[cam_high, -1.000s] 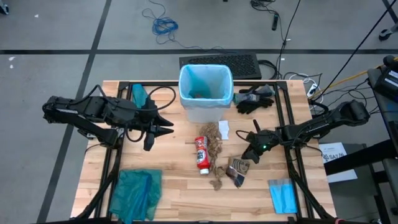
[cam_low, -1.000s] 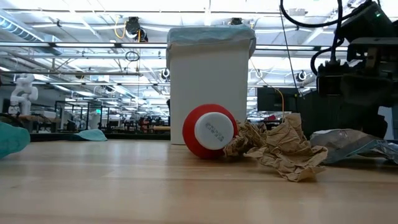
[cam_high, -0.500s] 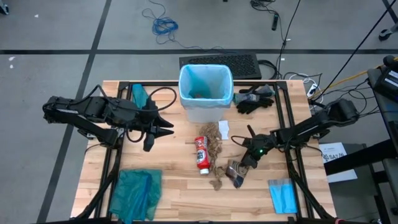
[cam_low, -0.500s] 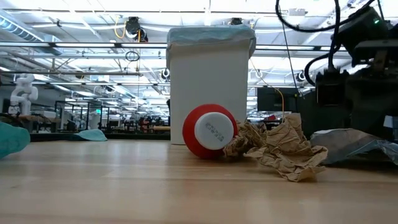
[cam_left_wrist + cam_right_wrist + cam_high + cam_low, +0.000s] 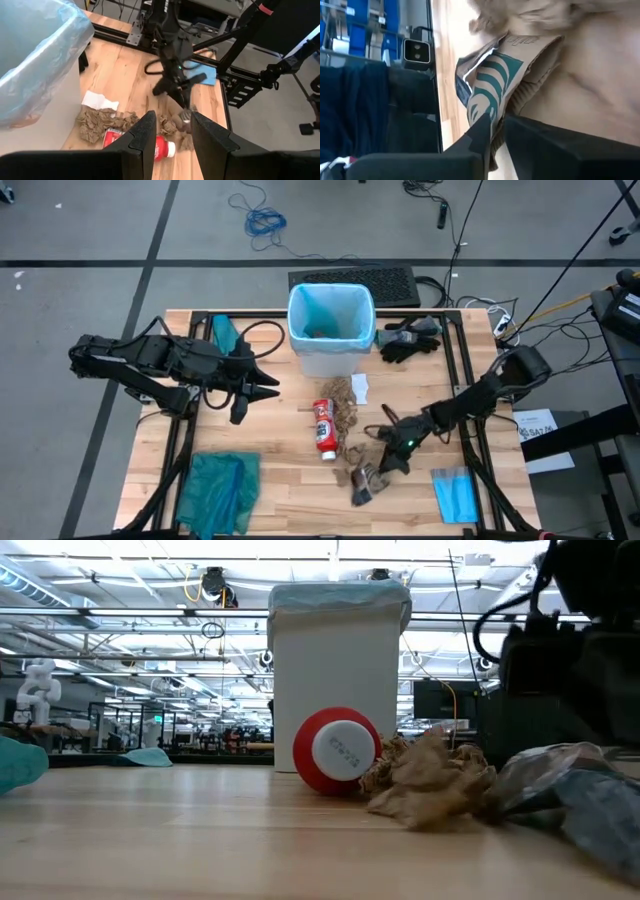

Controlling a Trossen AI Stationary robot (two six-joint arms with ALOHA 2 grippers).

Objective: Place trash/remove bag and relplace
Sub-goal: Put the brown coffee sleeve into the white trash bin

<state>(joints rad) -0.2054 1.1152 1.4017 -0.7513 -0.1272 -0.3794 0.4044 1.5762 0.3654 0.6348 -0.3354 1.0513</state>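
— Left gripper point(image 5: 262, 387) first: where is it and how do its fingers stand?
— Hovering over the left half of the table point(image 5: 290, 500), its two fingers spread apart with nothing between them, pointing toward the middle. A teal-green bag point(image 5: 218, 488) lies near the front left corner.
— And moving right?
— A white bin point(image 5: 331, 352) at the back centre, lined with the light-blue bag point(image 5: 331, 315). In front of it lie the red-and-white bottle point(image 5: 324, 426), crumpled brown paper point(image 5: 345, 412) beside it and a white scrap point(image 5: 360, 388).
— What crowds the right gripper point(image 5: 384, 457)?
— It is down low at the litter's front edge, by a brown scrap point(image 5: 352, 476) and a dark wrapper point(image 5: 366, 485). Its wrist view shows its fingers closed on green-printed brown wrapper paper point(image 5: 492, 95).
— Further right?
— Black gloves point(image 5: 408, 338) at the back, a folded blue sheet point(image 5: 456, 494) in front.
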